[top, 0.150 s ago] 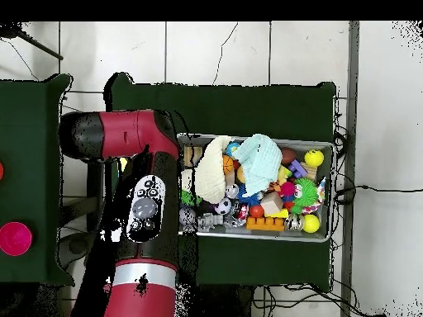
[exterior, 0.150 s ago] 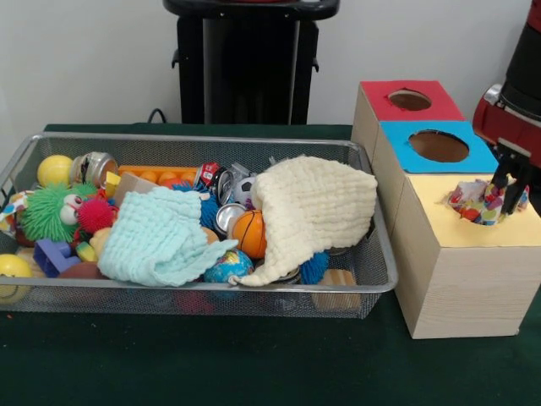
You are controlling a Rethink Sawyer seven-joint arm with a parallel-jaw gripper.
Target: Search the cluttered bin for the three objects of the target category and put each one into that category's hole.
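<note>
Gripper [exterior, 0.150 s ago: 510,193] fingers are pinching a multicoloured crumpled cloth [exterior, 0.150 s ago: 473,201] inside the yellow-topped wooden box's round hole [exterior, 0.150 s ago: 483,216]. Release seems next, before returning to the wire mesh bin [exterior, 0.150 s ago: 376,279].

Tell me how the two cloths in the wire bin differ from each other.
The cream cloth is pale yellow-white, while the mint cloth is light green. The cream cloth looks larger and is heaped toward the bin's box-side end, its edge against the mesh wall; the mint cloth lies nearer the middle, beside the green fuzzy toy. Both are waffle-textured, crumpled, and draped over toys.
</note>
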